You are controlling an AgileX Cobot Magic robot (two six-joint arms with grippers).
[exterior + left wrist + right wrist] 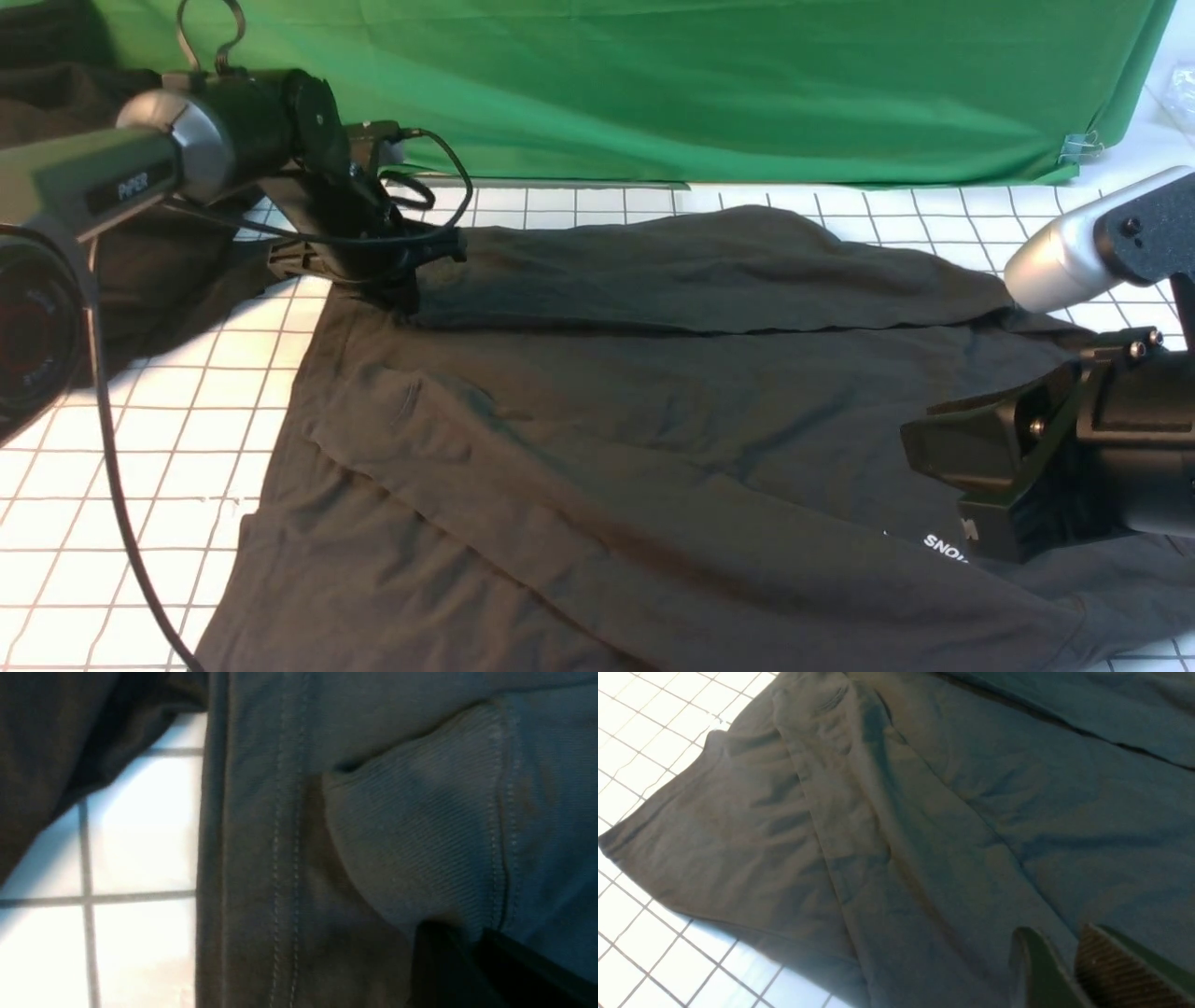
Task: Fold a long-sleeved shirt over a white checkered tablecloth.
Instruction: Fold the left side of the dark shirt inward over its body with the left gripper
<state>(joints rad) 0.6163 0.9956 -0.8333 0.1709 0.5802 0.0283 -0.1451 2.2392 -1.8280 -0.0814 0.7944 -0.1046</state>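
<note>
The left claw [411, 285] sits low on the shirt [653, 420] with little room: a dark garment heap [56, 103] crowds the side away from the other arm, and a green backdrop [700, 84] hangs just beyond. Bare tablecloth [187, 392] lies open on its near outer side. Ahead of the right claw [934, 457] the shirt lies flat with free air above, and only a low folded sleeve [700, 271] crosses farther off.
</note>
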